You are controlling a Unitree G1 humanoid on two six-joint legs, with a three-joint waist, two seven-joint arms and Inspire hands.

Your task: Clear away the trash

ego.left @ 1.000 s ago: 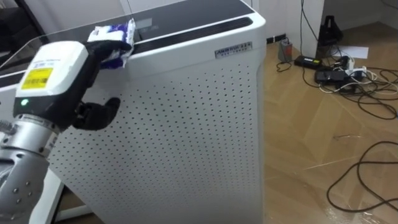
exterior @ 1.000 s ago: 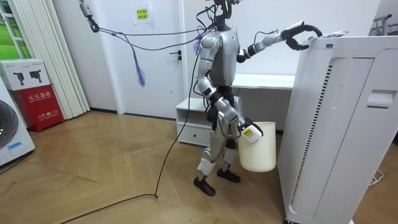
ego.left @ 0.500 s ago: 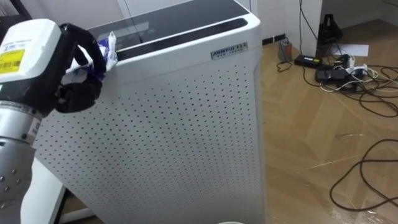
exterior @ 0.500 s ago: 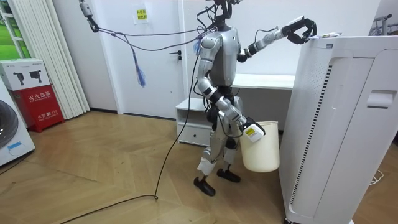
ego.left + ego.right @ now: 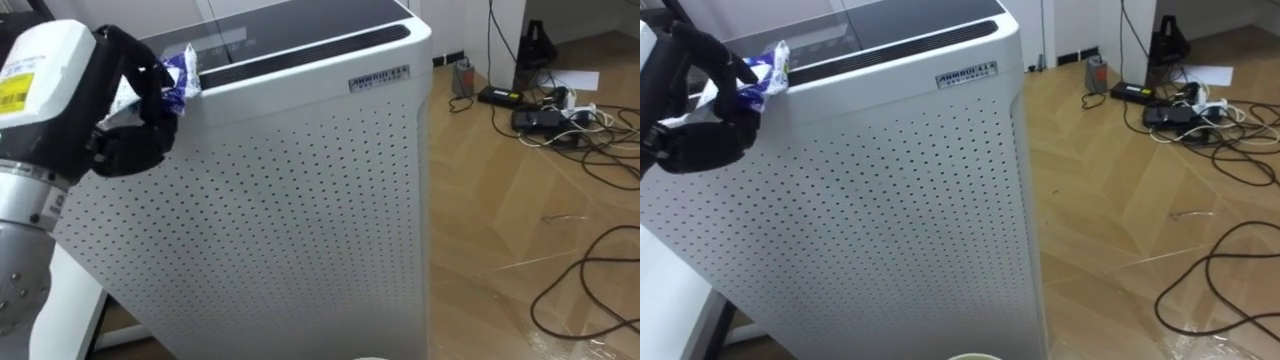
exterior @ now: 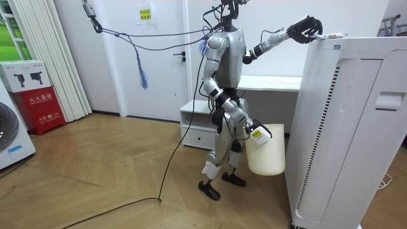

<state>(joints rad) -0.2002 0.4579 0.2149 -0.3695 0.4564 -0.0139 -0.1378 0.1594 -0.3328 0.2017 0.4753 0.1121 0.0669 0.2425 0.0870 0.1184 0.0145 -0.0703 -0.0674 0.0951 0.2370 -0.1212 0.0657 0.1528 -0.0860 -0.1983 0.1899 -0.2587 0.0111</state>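
A crumpled white-and-blue wrapper (image 5: 181, 72) lies at the near edge of the top of a tall white perforated appliance (image 5: 300, 210). My left hand (image 5: 133, 120) is at that edge, its dark fingers curled round the wrapper, whose blue end pokes out above them. The right eye view shows the same grip, left hand (image 5: 698, 120) on wrapper (image 5: 768, 62). In the room view I stand beside the appliance (image 6: 350, 127) with my left arm raised to its top edge, left hand (image 6: 305, 28) there. My right hand (image 6: 247, 129) hangs low and carries a white bucket (image 6: 267, 152) at my hip.
Dark cables and power adapters (image 5: 545, 110) sprawl over the wooden floor to the right of the appliance, with clear plastic film (image 5: 560, 320) near the lower right. A low white cabinet (image 6: 197, 124) stands behind me. A red box (image 6: 38, 102) sits at the room view's left.
My left hand's fingers, stretched over the wrapper a second ago, have curled round it and drawn slightly left. The bucket at my right side swung a little.
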